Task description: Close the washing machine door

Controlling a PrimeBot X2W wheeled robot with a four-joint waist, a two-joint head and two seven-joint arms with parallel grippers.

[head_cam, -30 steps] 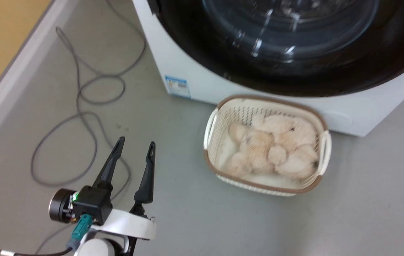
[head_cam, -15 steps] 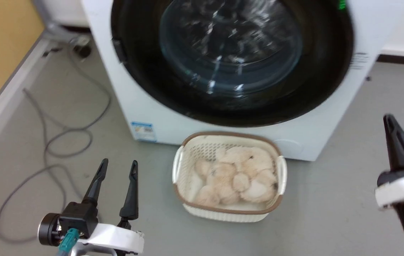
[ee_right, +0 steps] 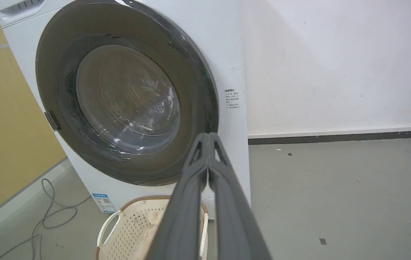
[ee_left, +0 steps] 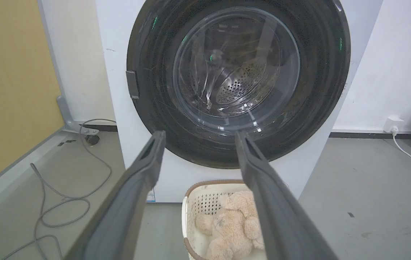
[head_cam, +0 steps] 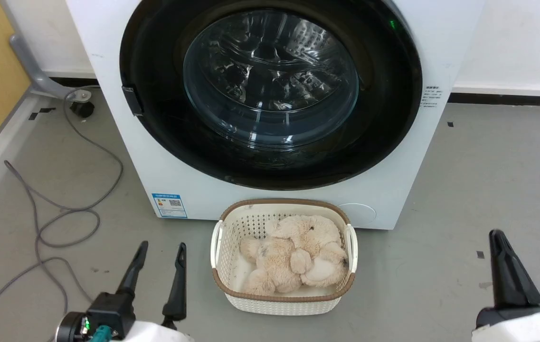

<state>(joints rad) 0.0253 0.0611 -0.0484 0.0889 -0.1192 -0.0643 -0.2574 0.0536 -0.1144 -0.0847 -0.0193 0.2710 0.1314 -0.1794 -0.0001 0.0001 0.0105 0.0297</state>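
Left gripper point(head_cam: 163, 244) hangs low over the floor with its two dark fingers spread and nothing between them, while the right gripper point(head_cam: 496, 235), well off to the other side, has its fingers pressed together on nothing. Between the two, a little ahead of them, sits a cream basket point(head_cam: 281, 201) with a plush toy point(head_cam: 293, 256) in it, right against the foot of the washing machine point(head_cam: 179, 175). Ahead of and above both grippers, well apart from either, is the washing machine door point(head_cam: 270, 85). From where I stand it looks seated flat in the white front, its black rim even all round, so I would judge it already swung to, though I cannot tell whether the catch has taken. That door should handle as a heavy, stiff thing that turns only on its hinge. The rim is glossy and likely slippery, and the bulging glass is no place to lean on. A flat push on the black rim would suit better than any pinch, near the small dark tab point(head_cam: 129, 99) ahead and above the left gripper if that is the catch side, which I cannot make out. The basket stands in the way of a low approach.
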